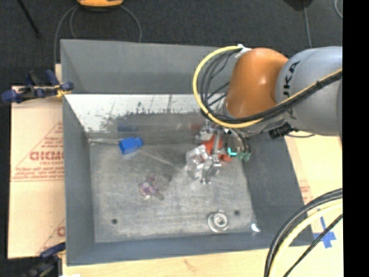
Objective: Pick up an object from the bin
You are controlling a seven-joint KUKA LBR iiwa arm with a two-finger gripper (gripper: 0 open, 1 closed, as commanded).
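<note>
My gripper (pixel 203 165) hangs low over the bin floor, right of the middle, with its shiny metal end close to the bare floor. One loose thing is a small clear purple piece (pixel 151 188), lying on the floor to the gripper's lower left and apart from it. A silver ring-shaped piece (pixel 218 221) rests near the front wall, below the gripper. A blue block (pixel 130 146) sits at the back left, close to the rear wall.
A tiny white scrap (pixel 254 228) lies in the front right corner. The arm with its orange cover and looped cables reaches in over the bin's right wall and hides the back right part of the floor.
</note>
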